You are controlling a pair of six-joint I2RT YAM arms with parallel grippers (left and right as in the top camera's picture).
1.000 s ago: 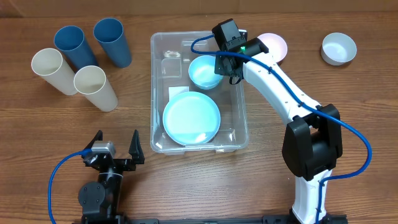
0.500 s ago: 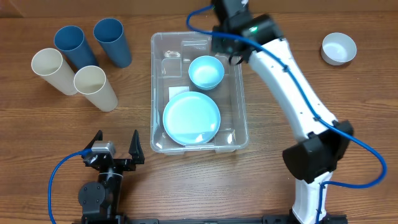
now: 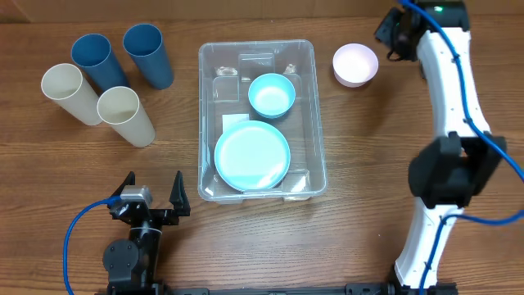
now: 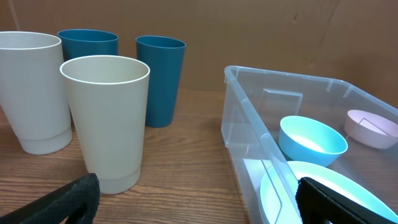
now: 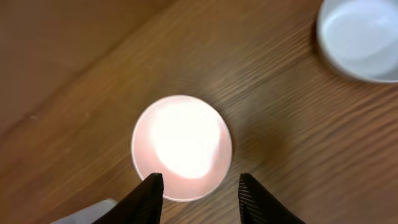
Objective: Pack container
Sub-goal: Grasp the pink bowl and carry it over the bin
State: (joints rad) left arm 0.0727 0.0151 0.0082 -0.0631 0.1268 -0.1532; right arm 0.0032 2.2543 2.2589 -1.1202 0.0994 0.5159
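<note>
Container part packed: large clear rectangular plastic bin [image 3: 304, 123] at table centre, pink bowl likely next

At 7 o'clock the left gripper [image 3: 153, 187] rests empty, fingers spread wide. Inside the container, a round light-blue plastic plate [image 3: 252, 156] lies nearest, with a light-blue plastic bowl [image 3: 272, 94] behind it. At 10 o'clock stand two cream plastic cups [image 3: 124, 115] and two dark-blue plastic cups [image 3: 147, 53], unpacked. At 1 o'clock the right gripper [image 5: 199, 177] hovers over a small pale-pink round bowl [image 3: 355, 65], fingers partly parted and holding nothing. A white round bowl [image 5: 364, 37] sits near it. The step in hand looks like reaching for the pink bowl. Next it must lower, straddle the rim and close.
</note>
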